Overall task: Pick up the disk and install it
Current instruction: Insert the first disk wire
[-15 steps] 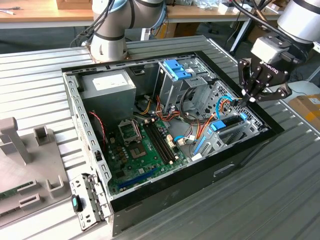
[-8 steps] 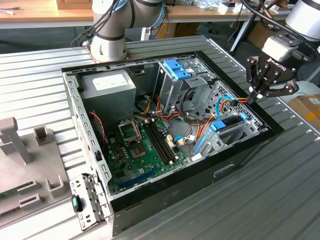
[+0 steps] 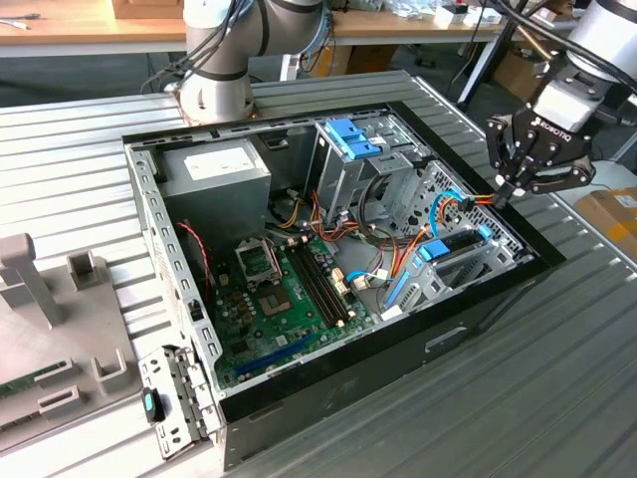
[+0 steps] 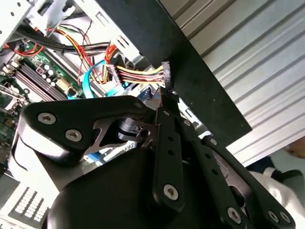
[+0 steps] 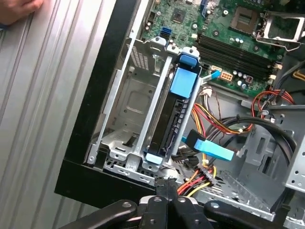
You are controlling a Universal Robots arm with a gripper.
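Gripper [image 5: 164, 191] fingers pinch a connector [image 4: 165, 72] on the yellow-black-red cable at the case's edge. Just beside, the disk [image 5: 172, 114] already sits in its bay. Seating the plug likely needs square alignment and gentle pressure.

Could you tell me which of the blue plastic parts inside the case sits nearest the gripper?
The blue rail of the disk in the drive cage, just beyond the gripper; the blue latch tops another cage farther off.
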